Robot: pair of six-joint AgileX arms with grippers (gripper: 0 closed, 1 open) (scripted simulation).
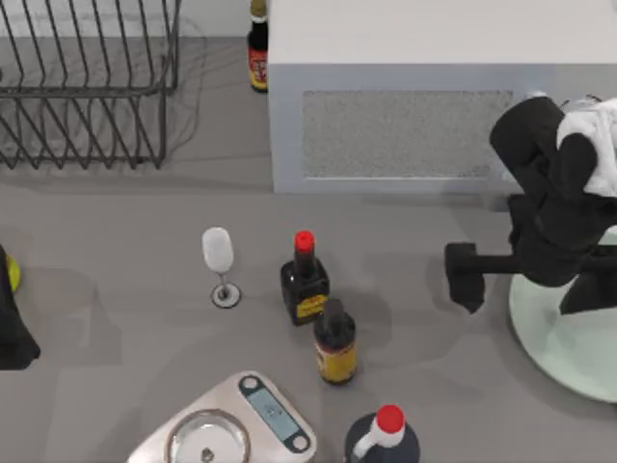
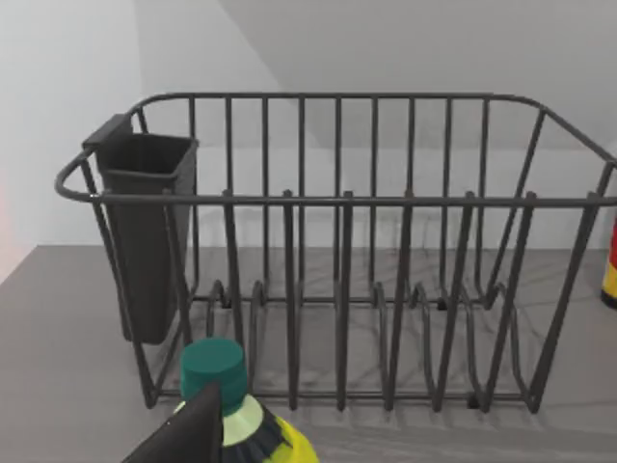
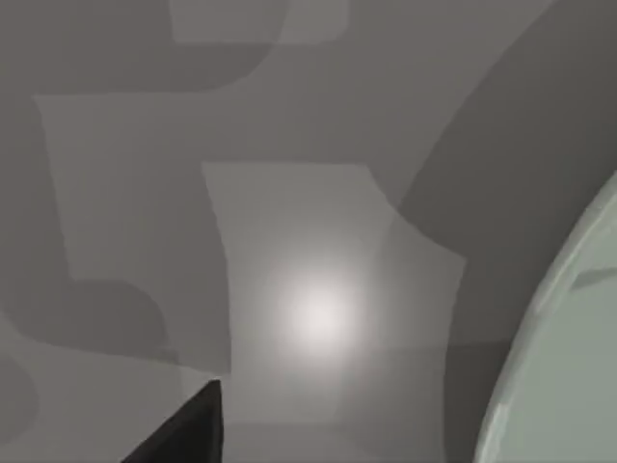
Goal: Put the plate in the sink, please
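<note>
No text, number or brand can be read anywhere. The bottle (image 1: 257, 46) by the dish rack carries a red and yellow label, and the two dark bottles, one red-capped (image 1: 305, 280) and one black-capped (image 1: 335, 341), carry yellow labels, but their print is too blurred to make out. The scale (image 1: 227, 424) has a small display window (image 1: 273, 415) showing no legible digits.
</note>
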